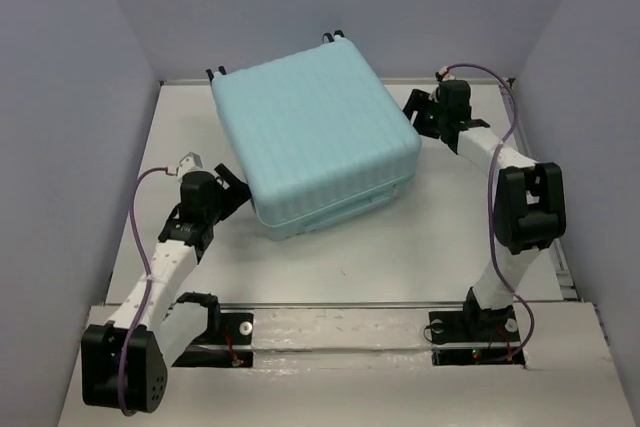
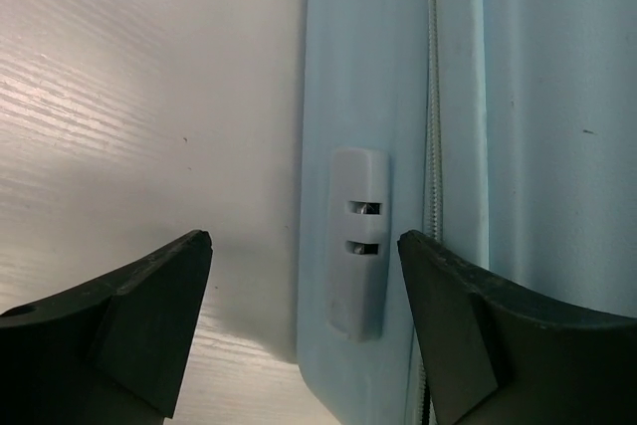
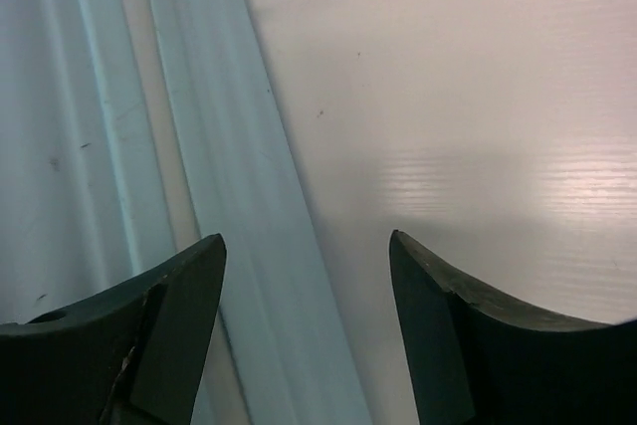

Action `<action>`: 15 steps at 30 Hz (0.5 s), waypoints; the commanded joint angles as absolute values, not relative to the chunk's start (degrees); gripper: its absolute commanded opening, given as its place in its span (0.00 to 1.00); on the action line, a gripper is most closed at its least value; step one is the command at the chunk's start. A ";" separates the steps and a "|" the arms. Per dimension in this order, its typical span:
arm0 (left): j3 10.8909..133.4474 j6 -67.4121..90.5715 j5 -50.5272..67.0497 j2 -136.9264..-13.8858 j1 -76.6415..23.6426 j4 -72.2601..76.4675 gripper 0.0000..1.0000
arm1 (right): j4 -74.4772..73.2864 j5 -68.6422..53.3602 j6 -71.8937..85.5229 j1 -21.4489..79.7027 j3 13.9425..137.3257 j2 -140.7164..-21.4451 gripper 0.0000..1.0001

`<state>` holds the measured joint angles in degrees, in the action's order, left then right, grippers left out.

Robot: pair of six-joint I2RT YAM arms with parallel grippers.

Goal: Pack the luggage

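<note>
The luggage [image 1: 312, 137] is a pale aqua ribbed hard-shell suitcase lying closed and flat on the white table, small black wheels at its far edge. My left gripper [image 1: 238, 187] is open at the suitcase's near left corner. In the left wrist view the suitcase's side [image 2: 468, 97] shows a zipper line and a small pale block with two slots [image 2: 358, 241] between my open fingers [image 2: 304, 246]. My right gripper [image 1: 415, 112] is open at the suitcase's right edge. In the right wrist view the shell's edge [image 3: 229, 196] lies between the open fingers [image 3: 307, 246].
Purple-grey walls close in the white table [image 1: 430, 237] on the left, back and right. A metal rail [image 1: 340, 305] crosses the near edge by the arm bases. Bare table lies in front of the suitcase.
</note>
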<state>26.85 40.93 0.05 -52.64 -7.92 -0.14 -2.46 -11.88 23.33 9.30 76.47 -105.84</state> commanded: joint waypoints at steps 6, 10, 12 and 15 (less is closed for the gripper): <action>37.97 39.64 10.20 -46.67 -11.51 7.47 0.91 | -6.68 -26.11 22.42 8.09 77.27 -82.29 0.68; 37.10 39.11 10.72 -46.32 -10.99 7.29 0.91 | -3.62 -27.85 22.67 8.09 64.20 -69.81 0.26; 36.30 39.02 10.72 -46.06 -10.99 7.29 0.91 | 2.26 -30.93 23.46 8.09 51.90 -61.55 0.13; 34.72 38.59 8.53 -44.83 -10.46 6.25 0.90 | 6.32 -32.34 23.82 9.23 41.08 -53.99 0.11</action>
